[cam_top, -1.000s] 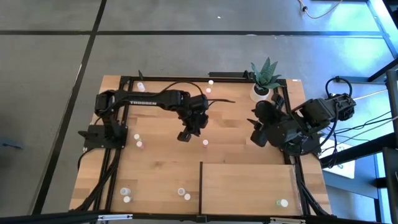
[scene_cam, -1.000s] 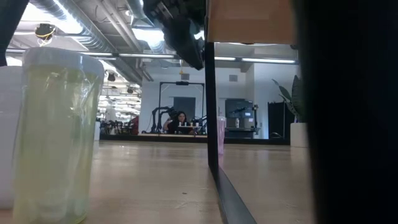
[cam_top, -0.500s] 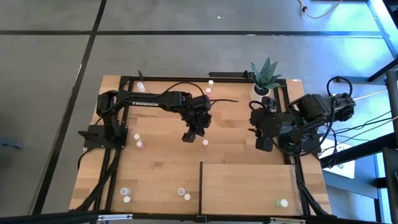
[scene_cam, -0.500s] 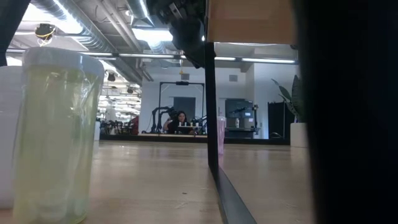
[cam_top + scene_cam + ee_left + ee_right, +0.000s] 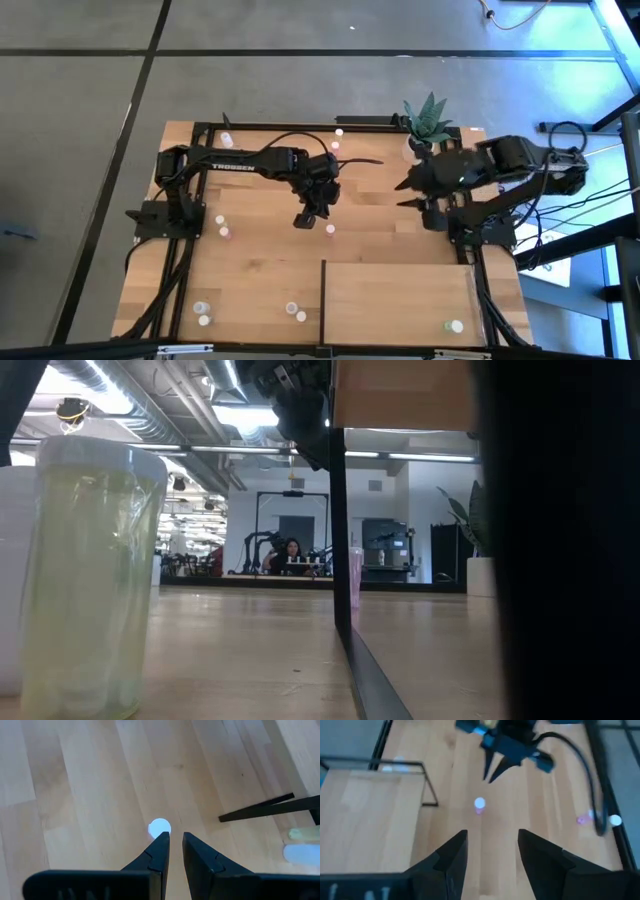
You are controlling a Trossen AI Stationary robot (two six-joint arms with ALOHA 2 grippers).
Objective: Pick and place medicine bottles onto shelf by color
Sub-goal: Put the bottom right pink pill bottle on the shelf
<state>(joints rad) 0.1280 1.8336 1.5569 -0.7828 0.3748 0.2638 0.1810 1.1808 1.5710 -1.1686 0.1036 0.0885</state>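
pale yellow bottle point(image 5: 85, 575) nearest the low camera, beside the shelf point(image 5: 400, 295). beyond the shelf's far edge, a pink bottle point(image 5: 330, 229) on the worktop point(image 5: 260, 260); left pincer point(image 5: 303, 219) just beside it, slightly open, empty. right pincer point(image 5: 489, 857) farther, spread, empty, near the potted plant point(image 5: 425, 125).

Evenly lit from overhead, soft, without hard shadows on the bench point(image 5: 260, 260). Strong bluish glare at the far right corner of the high view. Low view backlit by ceiling strip lights point(image 5: 240, 415), glaring white; near yellowish bottle point(image 5: 90, 575) soft and out of focus, right side lost behind a black mass. Right wrist view motion-blurred throughout. Left wrist view sharp, bright, white cap point(image 5: 159, 827) overexposed.
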